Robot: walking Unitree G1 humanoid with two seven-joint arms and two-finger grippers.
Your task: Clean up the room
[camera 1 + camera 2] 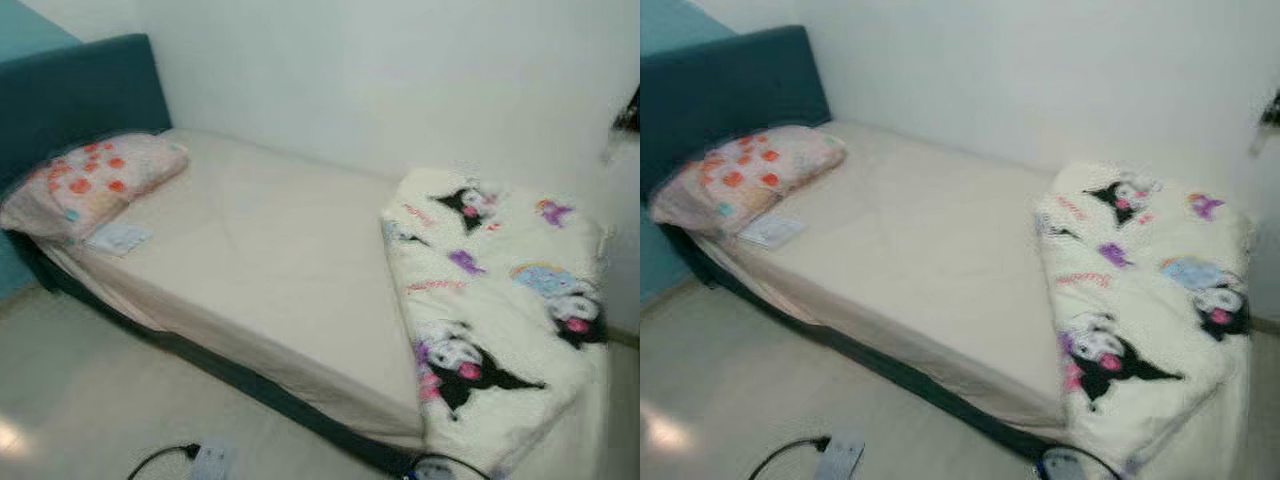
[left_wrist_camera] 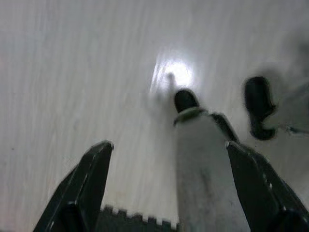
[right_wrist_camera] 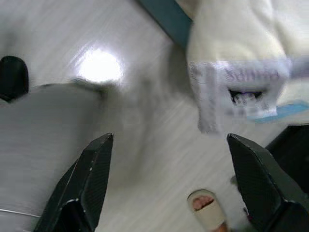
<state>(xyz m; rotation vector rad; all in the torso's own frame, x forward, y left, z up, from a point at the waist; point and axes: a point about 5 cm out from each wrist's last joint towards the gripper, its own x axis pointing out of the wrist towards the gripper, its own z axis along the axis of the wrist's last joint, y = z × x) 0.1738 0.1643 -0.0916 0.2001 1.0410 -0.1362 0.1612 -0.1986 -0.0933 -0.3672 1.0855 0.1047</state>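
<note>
Nearest, at 6 o'clock over the pale floor [image 1: 80, 400], part of the left arm shows with its black cable. The left gripper [image 2: 166, 150] hangs over the floor, fingers spread apart and empty. The right gripper [image 3: 169, 145] hangs likewise, fingers apart, beside the blanket's hanging edge. The folded cartoon-print blanket [image 1: 500, 310] lies at 3 o'clock on the bed [image 1: 260, 260]. The flowered pillow [image 1: 90, 185] rests at 10 o'clock against the teal headboard [image 1: 80, 90].
</note>
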